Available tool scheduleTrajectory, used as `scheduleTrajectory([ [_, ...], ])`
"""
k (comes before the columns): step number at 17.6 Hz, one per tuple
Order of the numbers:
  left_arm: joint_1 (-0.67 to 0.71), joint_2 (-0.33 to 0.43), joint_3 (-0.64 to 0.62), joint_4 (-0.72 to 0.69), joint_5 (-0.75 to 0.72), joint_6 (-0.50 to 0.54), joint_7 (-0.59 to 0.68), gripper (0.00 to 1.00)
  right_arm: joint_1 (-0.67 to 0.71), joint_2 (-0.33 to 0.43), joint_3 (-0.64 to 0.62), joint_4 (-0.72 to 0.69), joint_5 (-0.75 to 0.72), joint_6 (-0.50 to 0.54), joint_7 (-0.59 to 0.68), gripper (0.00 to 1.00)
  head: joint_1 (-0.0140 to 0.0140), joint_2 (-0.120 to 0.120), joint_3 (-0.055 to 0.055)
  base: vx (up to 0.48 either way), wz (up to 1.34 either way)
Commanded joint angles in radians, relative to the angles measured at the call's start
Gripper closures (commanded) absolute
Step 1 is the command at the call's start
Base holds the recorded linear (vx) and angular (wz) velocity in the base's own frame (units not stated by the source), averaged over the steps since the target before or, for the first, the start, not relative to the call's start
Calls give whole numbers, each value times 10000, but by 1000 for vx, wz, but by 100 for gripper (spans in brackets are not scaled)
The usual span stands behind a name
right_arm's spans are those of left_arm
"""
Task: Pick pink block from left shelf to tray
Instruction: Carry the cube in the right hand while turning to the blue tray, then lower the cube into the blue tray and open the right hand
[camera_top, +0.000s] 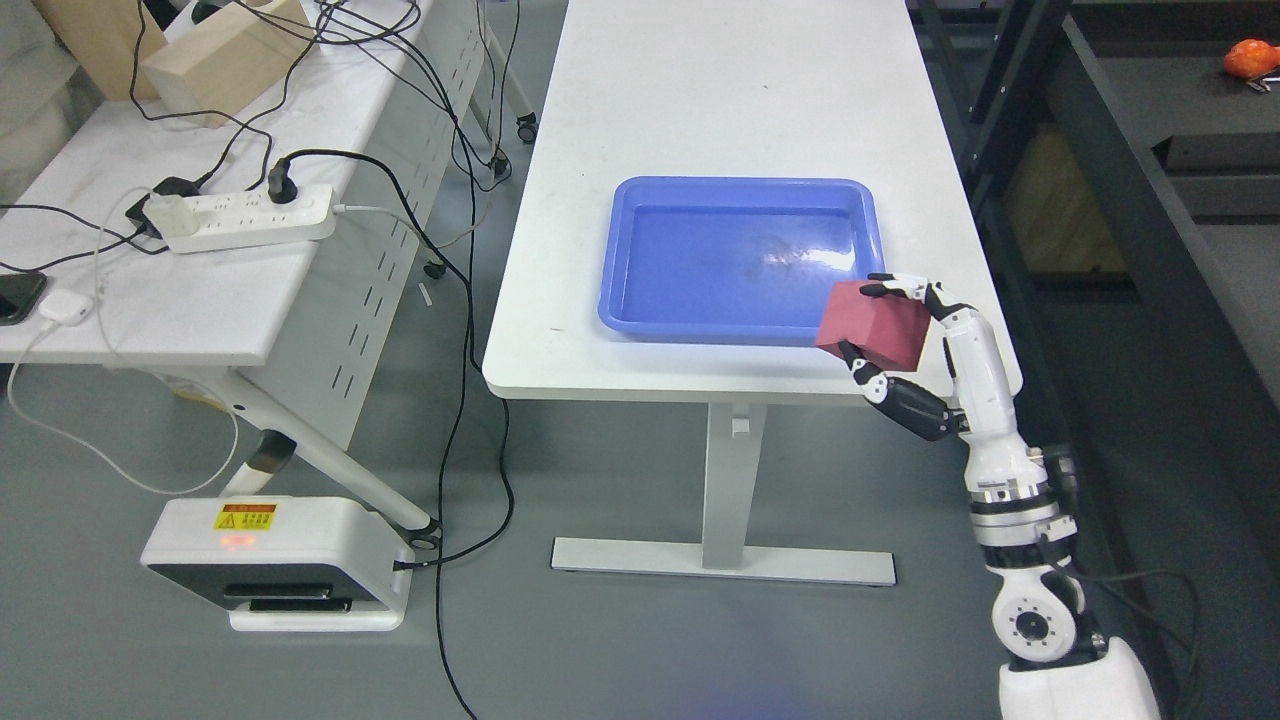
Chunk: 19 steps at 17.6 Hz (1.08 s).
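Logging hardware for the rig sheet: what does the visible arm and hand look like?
Only the right arm shows. Its forearm is glossy white, segmented, with silver and black rings at the wrist and a round white joint housing with a dark centre below. The right hand has white finger links with black joints and tips and a black palm section. A thin dark cable runs beside the lower arm.

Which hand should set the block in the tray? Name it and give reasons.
Right. The right hand already grips the pink block in its fingers, at the blue tray's near right corner. The left hand is out of view.
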<state>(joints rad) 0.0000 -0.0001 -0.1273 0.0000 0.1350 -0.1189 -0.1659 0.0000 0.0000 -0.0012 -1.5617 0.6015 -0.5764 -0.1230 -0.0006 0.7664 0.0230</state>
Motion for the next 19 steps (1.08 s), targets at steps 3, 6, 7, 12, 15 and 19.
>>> scheduleTrajectory([
  [3, 199, 175, 0, -174, 0, 8, 2, 0, 46, -459, -81, 1, 364, -35, 18, 95, 0, 0, 0, 232, 0],
  [6, 199, 175, 0, -174, 0, 8, 2, 0, 31, -460, 271, 1, 1451, -19, 33, 95, 0, 0, 0, 210, 0],
  [7, 199, 175, 0, -174, 0, 8, 2, 0, 31, -475, 394, 1, 1653, -19, 33, 95, 0, 0, 0, 194, 0],
  [12, 199, 175, 0, -174, 0, 8, 2, 0, 31, -521, 931, 1, 2513, -19, 79, 95, 0, 0, 0, 162, -3],
  [15, 199, 175, 0, -174, 0, 8, 2, 0, 46, -536, 1315, 17, 3018, -35, 95, 95, 0, 0, 0, 133, -5],
  [19, 199, 175, 0, -174, 0, 8, 2, 0, 46, -720, 1652, 32, 3281, -35, 384, 95, 0, 1, 0, 111, 0],
])
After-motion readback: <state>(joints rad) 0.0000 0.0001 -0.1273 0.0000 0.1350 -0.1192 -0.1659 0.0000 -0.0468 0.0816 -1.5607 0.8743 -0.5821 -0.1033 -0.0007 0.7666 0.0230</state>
